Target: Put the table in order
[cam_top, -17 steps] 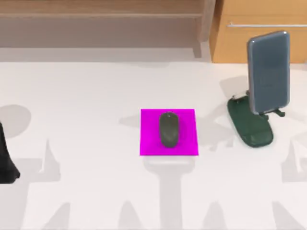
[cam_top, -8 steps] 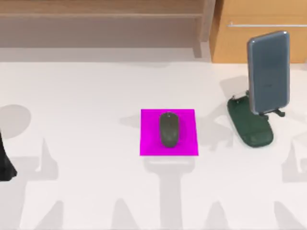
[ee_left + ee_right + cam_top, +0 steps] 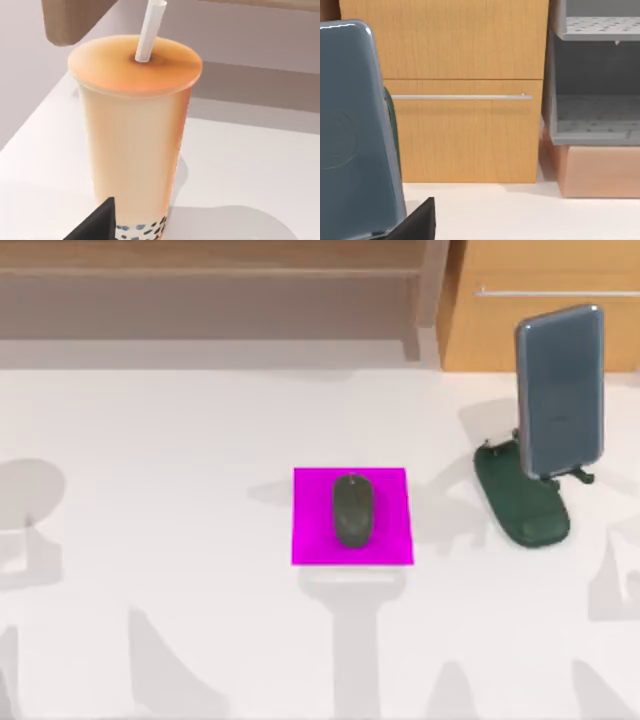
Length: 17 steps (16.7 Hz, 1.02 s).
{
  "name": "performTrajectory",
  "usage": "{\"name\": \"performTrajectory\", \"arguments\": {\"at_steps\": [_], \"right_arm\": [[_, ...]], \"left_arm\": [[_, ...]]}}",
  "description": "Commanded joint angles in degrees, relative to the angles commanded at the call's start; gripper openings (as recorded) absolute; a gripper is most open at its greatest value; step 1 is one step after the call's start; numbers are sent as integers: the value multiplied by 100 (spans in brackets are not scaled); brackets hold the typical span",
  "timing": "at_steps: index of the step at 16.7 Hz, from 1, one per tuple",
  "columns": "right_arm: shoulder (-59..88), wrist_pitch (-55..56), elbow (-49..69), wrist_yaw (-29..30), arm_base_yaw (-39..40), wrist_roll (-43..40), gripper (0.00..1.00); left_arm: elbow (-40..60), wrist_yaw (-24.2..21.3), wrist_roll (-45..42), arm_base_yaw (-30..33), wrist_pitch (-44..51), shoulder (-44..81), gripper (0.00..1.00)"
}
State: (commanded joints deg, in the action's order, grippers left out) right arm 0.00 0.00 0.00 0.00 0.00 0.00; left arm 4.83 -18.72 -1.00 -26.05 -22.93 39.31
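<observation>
A blue-grey phone (image 3: pixel 355 135) stands upright across the left of the frame, with a dark green edge of its stand (image 3: pixel 393 125) showing just behind its right side. Behind it a tan wooden cabinet (image 3: pixel 465 50) spans the middle, a thin metal handle bar (image 3: pixel 460 97) running across its drawer front, and to the right a grey shelf unit (image 3: pixel 595 90) rests on a light wooden block (image 3: pixel 600 170). The white surface (image 3: pixel 530 217) runs along the bottom, where a black part of the right arm's jaws pokes up at lower left.

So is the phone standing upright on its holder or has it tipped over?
Upright: the phone leans back on the dark green stand, its lower edge resting in the stand's cradle, in front of the wooden cabinet.
</observation>
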Motion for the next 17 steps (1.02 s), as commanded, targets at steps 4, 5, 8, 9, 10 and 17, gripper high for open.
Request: {"name": "performTrajectory", "arguments": {"at_steps": [4, 5, 8, 9, 10, 17], "right_arm": [[0, 0, 0, 0, 0, 0, 100], [0, 0, 0, 0, 0, 0, 100], [0, 0, 0, 0, 0, 0, 100], [0, 0, 0, 0, 0, 0, 100], [0, 0, 0, 0, 0, 0, 100], [0, 0, 0, 0, 0, 0, 100]], "left_arm": [[449, -823, -85, -842, -1633, 2704, 100], [572, -993, -109, -953, -2069, 3321, 100], [956, -1393, -184, -1055, -3365, 4872, 100], [1088, -1489, -208, -1034, -3779, 5294, 100], [1220, -1566, -232, -999, -4174, 5674, 100], [1881, -1730, -342, -748, -5668, 7147, 100]]}}
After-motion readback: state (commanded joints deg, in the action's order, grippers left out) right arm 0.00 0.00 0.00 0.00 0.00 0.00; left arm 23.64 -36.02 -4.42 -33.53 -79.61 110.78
